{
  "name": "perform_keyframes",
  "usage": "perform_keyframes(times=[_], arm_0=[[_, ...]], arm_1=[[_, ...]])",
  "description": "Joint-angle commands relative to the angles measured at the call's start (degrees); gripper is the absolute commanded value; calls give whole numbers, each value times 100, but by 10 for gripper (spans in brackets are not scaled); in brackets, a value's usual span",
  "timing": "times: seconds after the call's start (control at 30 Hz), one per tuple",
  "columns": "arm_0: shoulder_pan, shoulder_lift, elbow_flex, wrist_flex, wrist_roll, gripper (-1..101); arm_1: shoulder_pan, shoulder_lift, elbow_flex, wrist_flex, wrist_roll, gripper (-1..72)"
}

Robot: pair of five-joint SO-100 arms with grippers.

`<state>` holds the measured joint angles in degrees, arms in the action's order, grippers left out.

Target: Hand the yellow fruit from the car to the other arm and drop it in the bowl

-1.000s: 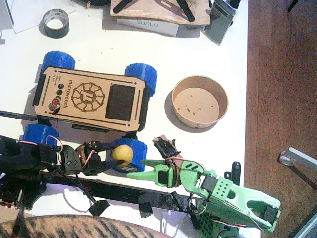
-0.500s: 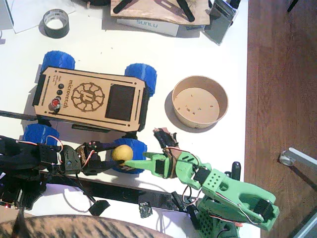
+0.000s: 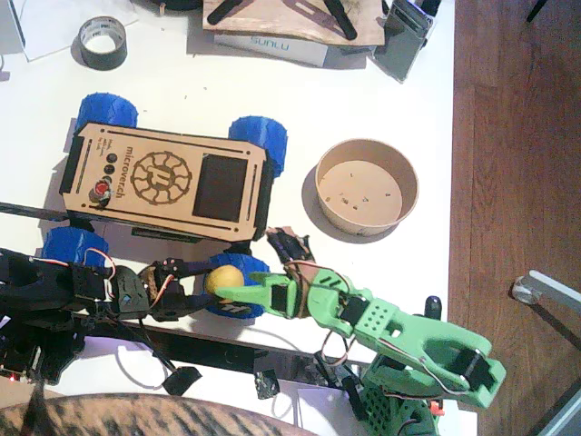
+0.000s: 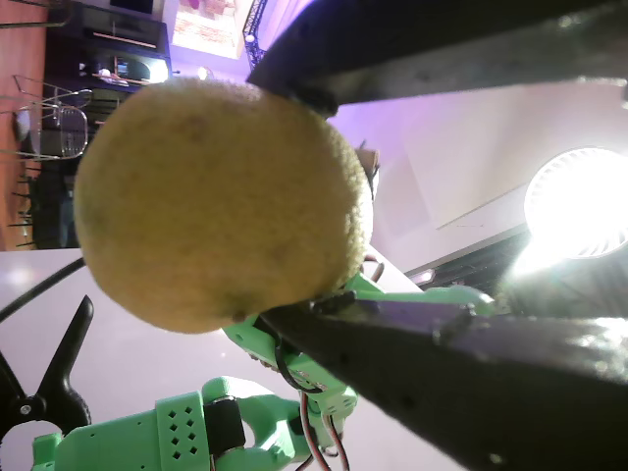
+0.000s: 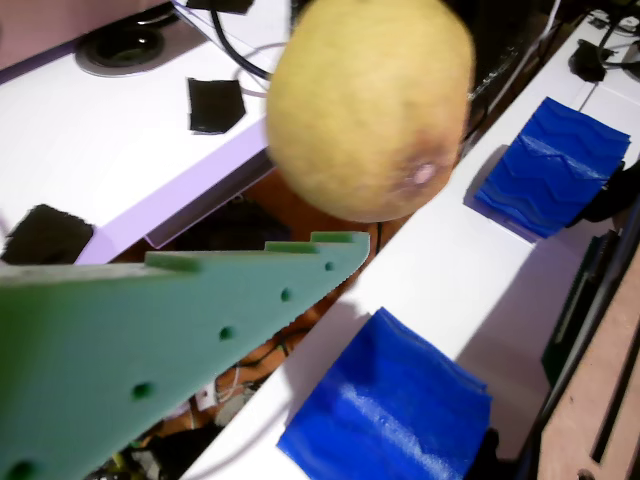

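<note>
fruit count: one yellow fruit, lower centre of the fixed view, in front of the car's near-right wheel. left gripper, black, is pinching it; in a wrist view the yellow fruit sits clamped between two dark fingers, one above, one below. one other arm, green, reaches in from the lower right; right gripper is spread, lower finger tip just under the fruit, dark taped camera mount apart above it. in a wrist view one green toothed finger lies just below the yellow fruit; cannot tell if it touches.

one car at centre left, four blue wheels, one red button on its deck. one bowl at centre right of the table, apart from the car, only crumbs inside. one grey tape roll at upper left.
</note>
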<state>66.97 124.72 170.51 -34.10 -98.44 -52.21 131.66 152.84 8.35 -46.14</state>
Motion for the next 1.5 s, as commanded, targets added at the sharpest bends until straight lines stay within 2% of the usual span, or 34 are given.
perform_keyframes(times=[0.0,0.37,1.0,1.07,1.13,1.23,1.47], arm_0=[[35,237,-70,-70,-53,1],[26,229,-70,0,-53,1],[9,246,-70,18,-53,1],[0,246,-70,35,-53,1],[-9,246,-70,44,-53,1],[-18,237,-70,53,-53,1],[-26,237,-62,105,-53,1]], arm_1=[[-114,-176,-431,-255,-35,409],[-141,-1406,-1204,-606,255,407],[-352,-2276,-1767,-589,756,382],[-404,-2312,-1793,-519,562,342],[-475,-2338,-1828,-369,185,257],[-545,-2347,-1881,-132,-105,2],[-527,-2285,-1881,-141,149,0]])
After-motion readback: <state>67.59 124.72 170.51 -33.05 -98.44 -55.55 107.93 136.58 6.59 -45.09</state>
